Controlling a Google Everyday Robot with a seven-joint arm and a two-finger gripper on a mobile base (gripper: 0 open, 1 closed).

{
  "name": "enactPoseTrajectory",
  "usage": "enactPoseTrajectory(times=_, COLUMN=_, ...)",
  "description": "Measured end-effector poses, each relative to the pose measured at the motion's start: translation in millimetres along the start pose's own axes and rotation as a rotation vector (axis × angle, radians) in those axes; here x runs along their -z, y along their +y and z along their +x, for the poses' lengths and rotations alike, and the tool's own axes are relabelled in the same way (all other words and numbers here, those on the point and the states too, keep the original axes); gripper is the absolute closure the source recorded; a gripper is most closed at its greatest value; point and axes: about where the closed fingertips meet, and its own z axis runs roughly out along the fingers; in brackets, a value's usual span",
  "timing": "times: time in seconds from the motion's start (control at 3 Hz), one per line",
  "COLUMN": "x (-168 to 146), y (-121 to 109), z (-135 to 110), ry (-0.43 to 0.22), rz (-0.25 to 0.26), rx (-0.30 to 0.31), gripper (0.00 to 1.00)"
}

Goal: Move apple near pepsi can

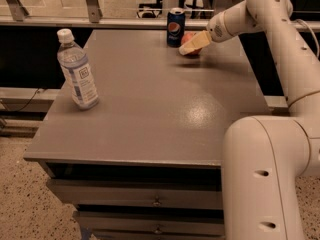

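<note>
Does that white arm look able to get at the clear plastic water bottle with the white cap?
Probably yes. The gripper is at the round red apple beside the dark blue Pepsi can at the far edge; nothing stands on the grey table between it and the bottle.

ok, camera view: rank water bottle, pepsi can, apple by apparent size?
1. water bottle, largest, though nearest the camera.
2. pepsi can.
3. apple, partly hidden by the pincer at the far end of the table, so its rank is unsure.
</note>
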Motion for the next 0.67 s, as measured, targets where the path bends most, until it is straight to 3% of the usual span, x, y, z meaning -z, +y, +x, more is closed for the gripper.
enactPoseTrajectory(times=0.33, x=43, y=-5, z=6, ry=-0.037, rz=0.012, rx=-0.013, gripper=0.00)
enactPoseTrajectory(times=0.67, x=107, y=6, z=20, ry=-0.105, rz=-0.029, rx=-0.015, gripper=0.00)
